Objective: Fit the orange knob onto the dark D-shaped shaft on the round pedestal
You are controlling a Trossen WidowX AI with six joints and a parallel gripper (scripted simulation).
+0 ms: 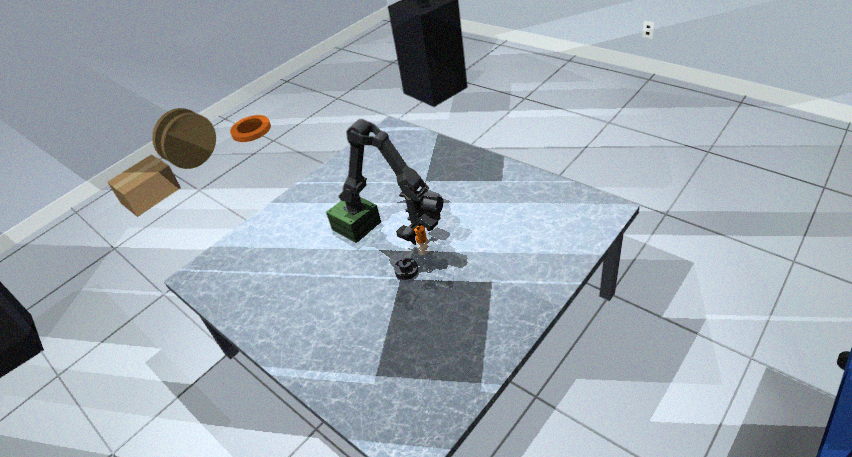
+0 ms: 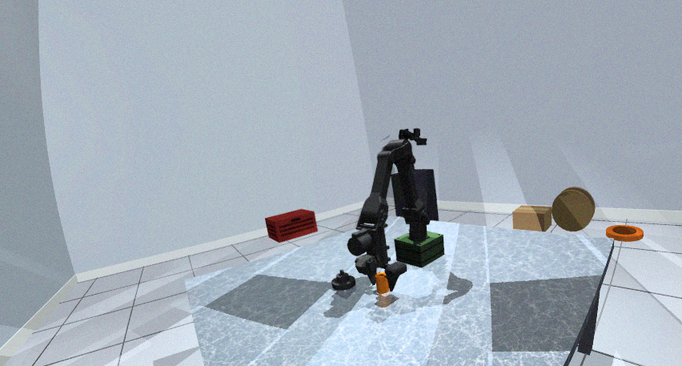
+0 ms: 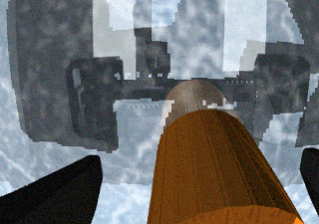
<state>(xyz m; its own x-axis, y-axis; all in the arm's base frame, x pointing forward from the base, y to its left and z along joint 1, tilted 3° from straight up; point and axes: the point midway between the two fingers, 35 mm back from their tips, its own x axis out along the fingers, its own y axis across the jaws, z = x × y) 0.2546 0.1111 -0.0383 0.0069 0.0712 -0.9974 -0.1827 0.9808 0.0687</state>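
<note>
The orange knob (image 1: pixel 420 235) (image 2: pixel 382 283) (image 3: pixel 199 166) stands upright on the table; its top is cut off at the bottom of the wrist view, so its hole is hidden there. My gripper (image 2: pixel 383 286) (image 3: pixel 205 164) is open, pointing down, with one finger on each side of the knob. In the wrist view a gap shows between the knob and each fingertip. The round dark pedestal (image 1: pixel 406 270) (image 2: pixel 343 283) stands a short way from the knob, with its shaft (image 2: pixel 341 272) pointing up and bare. The shaft's flat side cannot be made out.
The arm's green base block (image 1: pixel 352 220) (image 2: pixel 419 250) stands on the marbled table (image 1: pixel 286 322) (image 2: pixel 529 253), behind the gripper. Off the table are a cardboard box (image 1: pixel 144 186), a brown round thing (image 1: pixel 184 139), an orange ring (image 1: pixel 235 135) and a red chest (image 2: pixel 291 226).
</note>
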